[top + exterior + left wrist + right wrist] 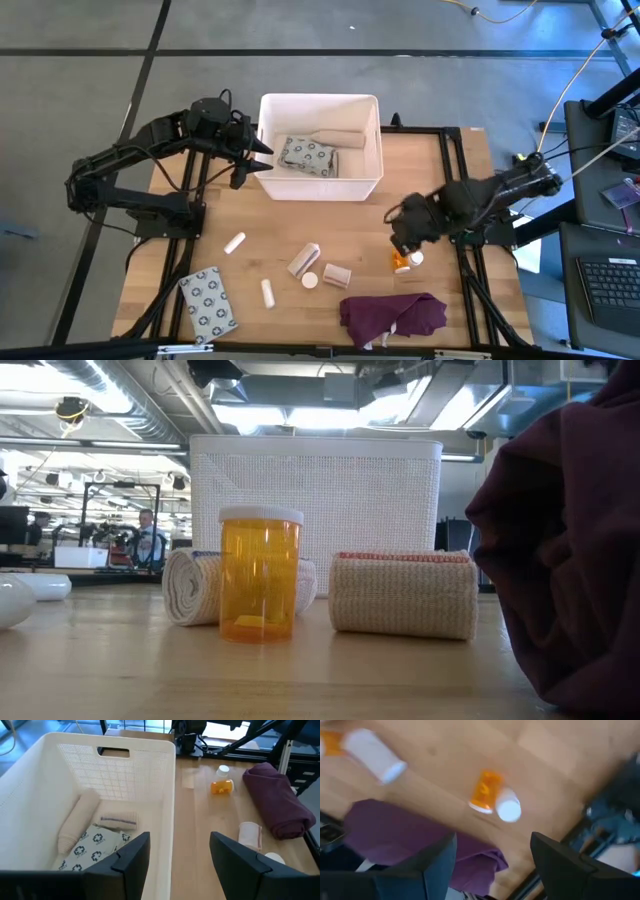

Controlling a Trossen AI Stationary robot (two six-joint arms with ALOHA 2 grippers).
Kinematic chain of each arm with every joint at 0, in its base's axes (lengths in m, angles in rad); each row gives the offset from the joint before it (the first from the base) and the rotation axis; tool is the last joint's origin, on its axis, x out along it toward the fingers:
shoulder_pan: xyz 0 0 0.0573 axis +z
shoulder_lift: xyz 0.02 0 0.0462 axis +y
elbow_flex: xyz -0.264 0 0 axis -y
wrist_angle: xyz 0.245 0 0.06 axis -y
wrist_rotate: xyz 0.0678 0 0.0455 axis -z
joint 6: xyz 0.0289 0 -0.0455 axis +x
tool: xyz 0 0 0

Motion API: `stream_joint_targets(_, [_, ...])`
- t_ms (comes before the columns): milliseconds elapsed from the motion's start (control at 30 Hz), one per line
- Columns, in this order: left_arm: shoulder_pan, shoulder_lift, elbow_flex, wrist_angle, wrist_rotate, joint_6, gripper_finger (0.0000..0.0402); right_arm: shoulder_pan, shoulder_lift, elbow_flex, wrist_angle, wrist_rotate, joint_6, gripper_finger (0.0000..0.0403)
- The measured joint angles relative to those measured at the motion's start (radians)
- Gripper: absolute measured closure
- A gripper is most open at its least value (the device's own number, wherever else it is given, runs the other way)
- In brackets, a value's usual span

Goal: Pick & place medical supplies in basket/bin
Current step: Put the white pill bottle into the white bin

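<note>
The white bin (372, 180) stands at the table's far middle and holds a patterned packet (307, 155) and beige rolls (77, 820). My left gripper (255, 160) is open at the bin's left wall (167, 820), both fingertips over its edge, touching nothing. My right gripper (405, 235) is open above an orange pill bottle with a white cap (492, 795), which lies on its side on the table (405, 262). A second orange bottle (260, 575) stands upright between two beige rolls (403, 592) (195, 588). Neither gripper shows in the low view.
Two white tubes (235, 242) (267, 292) and a patterned packet (208, 300) lie on the table's near left. A dark purple cloth (393, 315) sits bunched at the near edge, just beside the lying bottle. Bare wood shows between the bin and the rolls (330, 225).
</note>
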Motion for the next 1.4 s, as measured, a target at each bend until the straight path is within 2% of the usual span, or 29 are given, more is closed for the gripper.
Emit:
stream_joint_targets(167, [0.0, 0.0, 0.0, 0.017, 0.0, 0.0, 0.0203, 0.061, -0.003, -0.185, 0.109, -0.054, 0.122, 0.0148])
stream_joint_targets(367, [0.0, 0.0, 0.0, 0.023, 0.0, -0.001, 0.0203, 0.075, -0.001, -0.391, 0.341, -0.077, 0.141, 0.0148])
stream_joint_targets(500, [0.0, 0.0, 0.0, 0.023, 0.001, -0.006, 0.0203, 0.074, -0.001, -0.491, 0.367, -0.079, 0.183, 0.0148])
stream_joint_targets(833, [0.0, 0.0, 0.0, 0.023, 0.001, -0.026, 0.0203, 0.066, -0.003, -0.615, 0.576, -0.085, 0.18, 0.0148])
stream_joint_targets(1100, [0.0, 0.0, 0.0, 0.053, 0.001, -0.026, 0.0203, 0.066, -0.001, -0.641, 0.557, -0.073, 0.175, 0.0148])
stream_joint_targets(1233, [0.0, 0.0, 0.0, 0.058, 0.001, -0.026, 0.0203, 0.066, -0.001, -0.642, 0.539, -0.07, 0.06, 0.0148])
stream_joint_targets(1400, [0.0, 0.0, 0.0, 0.058, 0.0, -0.019, 0.0203, 0.066, -0.001, -0.642, 0.52, -0.072, -0.332, 0.0148])
